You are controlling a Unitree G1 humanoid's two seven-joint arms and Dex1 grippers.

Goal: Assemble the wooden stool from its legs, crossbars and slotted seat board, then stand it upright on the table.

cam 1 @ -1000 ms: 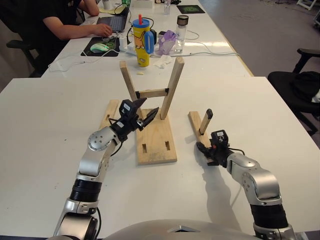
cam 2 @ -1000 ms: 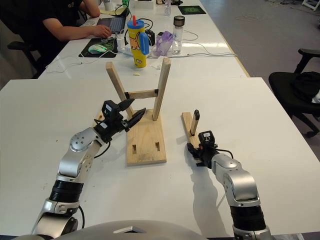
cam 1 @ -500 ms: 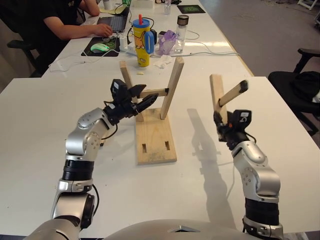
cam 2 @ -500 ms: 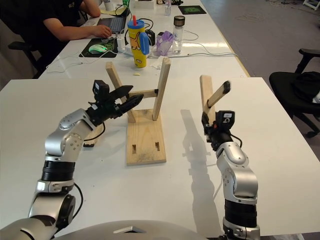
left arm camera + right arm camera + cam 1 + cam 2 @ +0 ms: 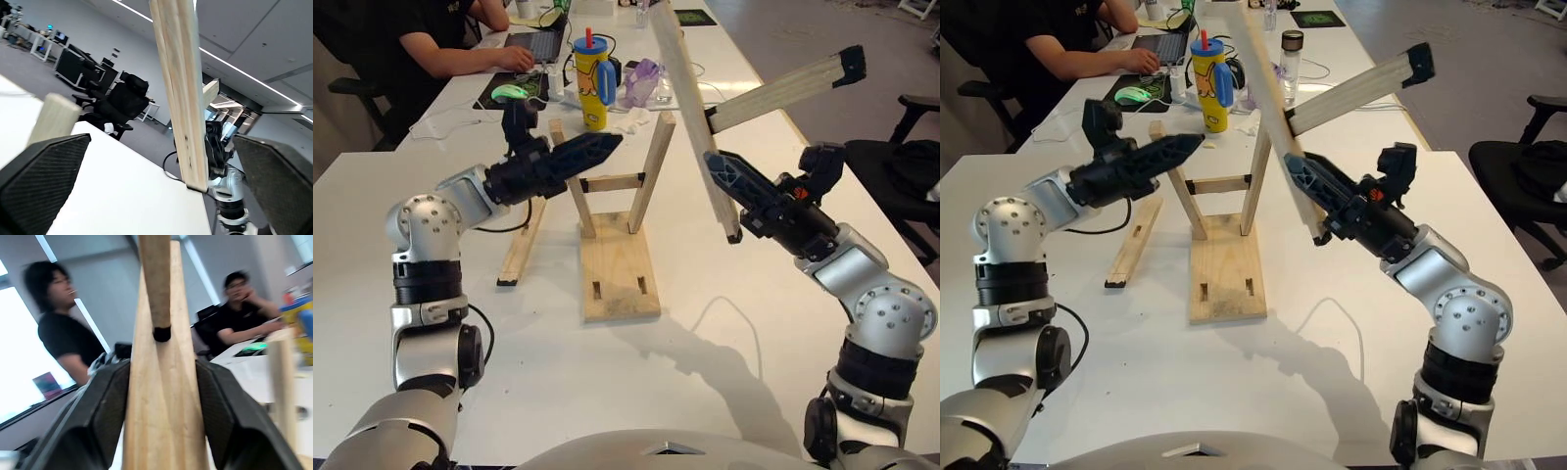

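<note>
Stool assembly is about half done, by my reckoning. The seat board (image 5: 619,269) lies flat on the white table (image 5: 373,303), and two legs (image 5: 651,171) joined by a crossbar (image 5: 612,182) stand in the slots at its far end. The near slots (image 5: 596,290) are empty.

Right of the seat board and well above it, the right gripper (image 5: 720,171) is clamped on a third leg (image 5: 690,98), with a second crossbar (image 5: 783,83) jutting off it. The left gripper (image 5: 592,150) hovers over the seat board's far end beside the standing frame — fingers apart, holding nothing. A fourth leg (image 5: 522,240) lies on the table just left of the seat board.

The step in hand looks like bringing the lifted piece over. Next it wants tipping upright and seating in a near slot — probably with the left gripper steadying.

Beyond the seat board, another table carries a yellow cup (image 5: 590,83) and a bottle (image 5: 670,59). An office chair (image 5: 901,162) sits off to the right.
</note>
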